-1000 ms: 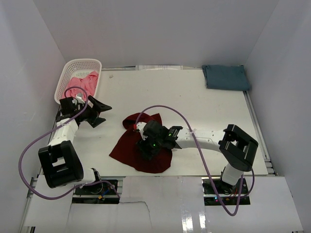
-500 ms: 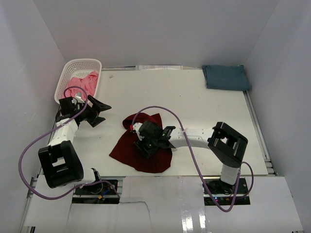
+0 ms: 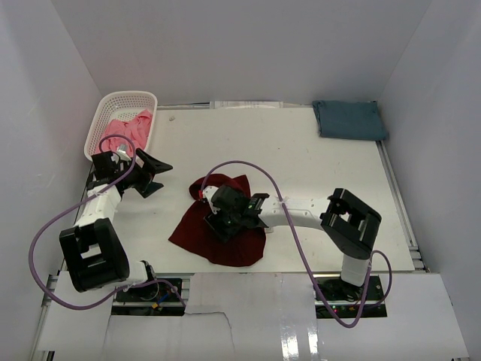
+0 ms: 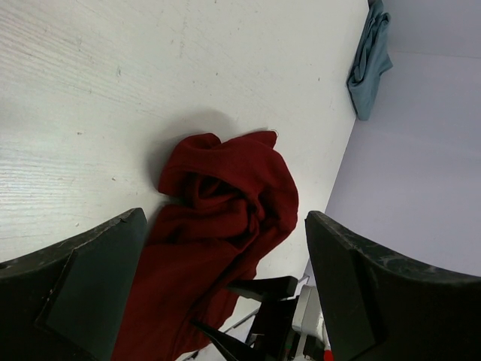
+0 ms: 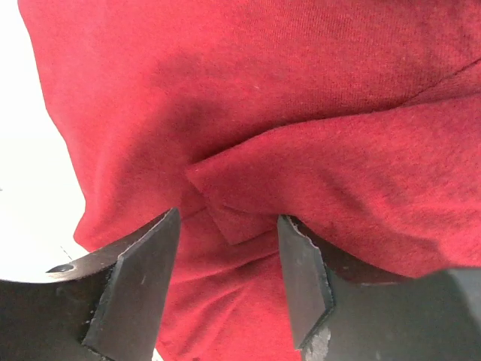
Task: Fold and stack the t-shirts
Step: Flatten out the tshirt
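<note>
The dark maroon t-shirt (image 3: 225, 241) lies crumpled on the table's near-centre. My right gripper (image 3: 218, 214) is pressed low over it. In the right wrist view its jaws stand open (image 5: 225, 226), with a folded corner of the maroon cloth (image 5: 233, 218) between them, not pinched. My left gripper (image 3: 159, 174) hovers open and empty left of the shirt. In its wrist view the left gripper (image 4: 225, 282) faces the maroon shirt (image 4: 225, 195). The pink t-shirt (image 3: 124, 131) sits bunched in the basket. The slate-blue t-shirt (image 3: 349, 119) lies folded at the far right corner.
A white lattice basket (image 3: 143, 101) stands at the far left corner, just behind my left arm. White walls close in the table on three sides. A purple cable (image 3: 263, 177) loops above my right arm, over the shirt.
My right gripper has slid a little left and farther across the maroon shirt, its arm reaching out longer. The left arm has stayed put.
</note>
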Robot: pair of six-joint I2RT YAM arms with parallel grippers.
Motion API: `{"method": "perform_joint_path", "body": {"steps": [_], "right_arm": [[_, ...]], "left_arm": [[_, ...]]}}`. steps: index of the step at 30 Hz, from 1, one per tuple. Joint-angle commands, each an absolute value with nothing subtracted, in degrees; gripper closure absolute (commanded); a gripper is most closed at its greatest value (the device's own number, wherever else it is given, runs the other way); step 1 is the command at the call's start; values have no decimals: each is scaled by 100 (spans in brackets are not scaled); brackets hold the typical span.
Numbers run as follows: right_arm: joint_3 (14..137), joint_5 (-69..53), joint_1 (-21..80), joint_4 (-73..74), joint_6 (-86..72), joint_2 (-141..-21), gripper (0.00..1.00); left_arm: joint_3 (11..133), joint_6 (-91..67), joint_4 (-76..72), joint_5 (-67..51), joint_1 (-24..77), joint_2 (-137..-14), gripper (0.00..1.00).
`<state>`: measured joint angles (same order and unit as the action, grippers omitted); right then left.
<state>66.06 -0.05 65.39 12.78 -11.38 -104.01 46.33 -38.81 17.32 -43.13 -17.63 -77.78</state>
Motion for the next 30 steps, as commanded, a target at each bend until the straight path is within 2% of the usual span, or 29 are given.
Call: {"method": "perform_joint_path", "body": {"steps": [1,4,6,9,10,11,12,21,26,27,29,30], "right_arm": [[6856,115,6574,1266,-1090,-10476,38],[6847,105,6566,1257,-1107,-10547,39],[6882,132,6565,1257,-1107,-10617,52],[6926,176,6565,1274,-1107,-10731,64],[6934,219,6565,1274,-1107,-10758,71],[6943,255,6565,1274,-1107,-10749,84],[6943,290,6565,1283,-1107,-10723,91],[7530,142,6539,1712,-1090,-10169,92],[9357,-1790,6145,2249,-1125,-10239,92],[10039,-2298,5839,2320,-1177,-10213,92],[10571,-2819,5347,2356,-1501,-10099,92],[10799,-3291,4648,2286,-1703,-9872,92]], "left_arm": [[4614,-3823,1591,-4456,-1811,-7524,2],[4606,-3814,1600,-4447,-1811,-7515,2],[4588,-3814,1600,-4447,-1811,-7497,2],[4579,-3806,1608,-4456,-1819,-7488,2],[4588,-3797,1608,-4447,-1811,-7480,2],[4579,-3797,1617,-4447,-1819,-7479,2],[4579,-3797,1626,-4439,-1819,-7471,2],[4544,-3797,1617,-4430,-1819,-7427,2],[4456,-3814,1556,-4473,-1828,-7427,2],[4456,-3814,1556,-4482,-1819,-7401,2],[4447,-3815,1564,-4474,-1819,-7348,2],[4439,-3823,1564,-4465,-1819,-7295,2]]}}
